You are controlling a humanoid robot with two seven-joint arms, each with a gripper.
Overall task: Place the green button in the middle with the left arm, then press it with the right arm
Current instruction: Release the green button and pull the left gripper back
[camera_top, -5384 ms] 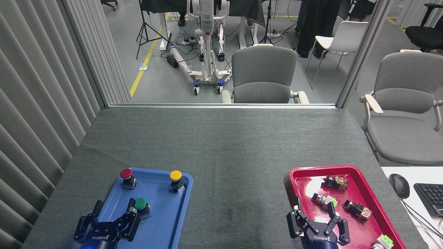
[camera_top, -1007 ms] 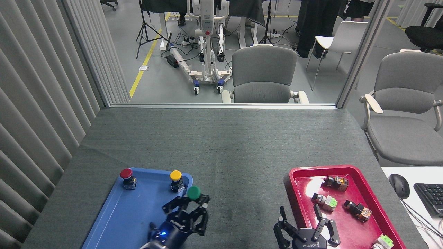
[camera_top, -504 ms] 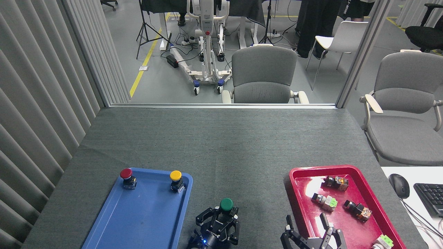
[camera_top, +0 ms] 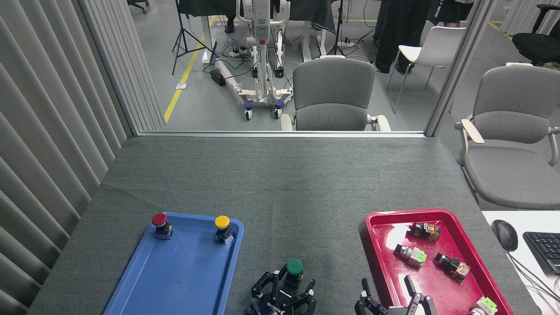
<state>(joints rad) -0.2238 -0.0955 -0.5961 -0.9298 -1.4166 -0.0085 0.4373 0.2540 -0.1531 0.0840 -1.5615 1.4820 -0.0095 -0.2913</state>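
The green button (camera_top: 294, 267) stands upright on the dark grey cloth of the middle (camera_top: 302, 210), near the table's front edge, between the blue tray and the red tray. My left gripper (camera_top: 288, 284) comes up from the bottom edge right in front of it. Its fingers are spread to either side of the button's black body, and none of them visibly clamps it. My right gripper (camera_top: 387, 294) is mostly cut off at the bottom edge, beside the red tray's near-left corner. It is open and holds nothing.
The blue tray (camera_top: 175, 280) at the left holds a red-capped button (camera_top: 160, 222) and a yellow-capped button (camera_top: 222, 225). The red tray (camera_top: 387, 245) at the right holds several small switch parts. A mouse (camera_top: 504, 234) and a keyboard (camera_top: 544, 249) lie off the table's right side.
My left gripper carried the green button rightward from the blue tray to the cloth between the trays. It has now sunk lower and its fingers have spread. The right gripper dropped toward the bottom edge.
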